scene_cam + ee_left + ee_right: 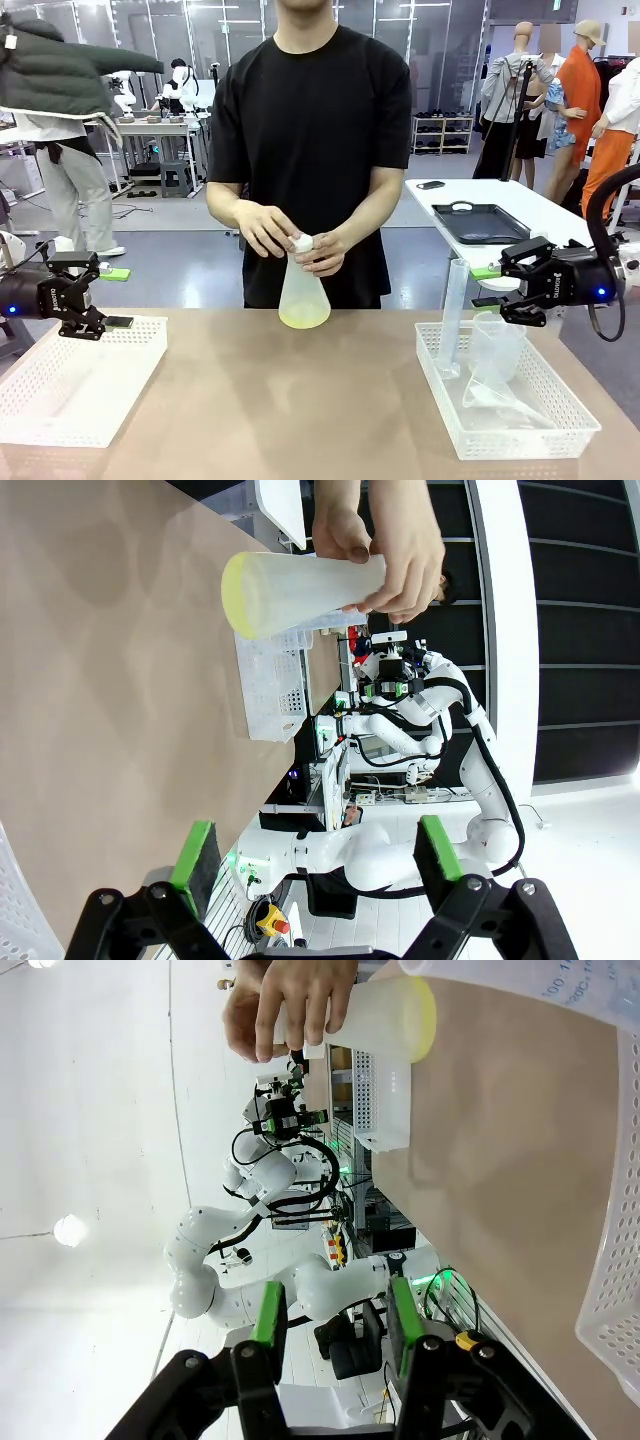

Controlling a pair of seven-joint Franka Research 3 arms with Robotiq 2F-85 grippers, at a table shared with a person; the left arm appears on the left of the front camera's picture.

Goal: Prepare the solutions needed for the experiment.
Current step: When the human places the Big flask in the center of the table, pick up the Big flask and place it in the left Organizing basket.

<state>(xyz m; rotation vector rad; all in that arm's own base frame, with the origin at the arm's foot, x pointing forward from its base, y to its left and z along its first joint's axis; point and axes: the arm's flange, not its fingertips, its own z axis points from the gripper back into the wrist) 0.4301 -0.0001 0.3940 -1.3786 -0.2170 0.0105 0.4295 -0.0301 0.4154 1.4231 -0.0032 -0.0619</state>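
We are holding the left gripper (117,298) wide open and the right gripper (487,287) half-parted, empty, at the sides of the table (300,410), judging it best to hang clear while the person's hands (263,228) are gripping the flask (303,285) of pale yellow solution (304,319) at mid-table.

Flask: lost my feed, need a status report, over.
Left gripper open, right gripper open, both empty. Flask upright mid-table, yellow solution at its bottom. In the way: person's hands on its neck.
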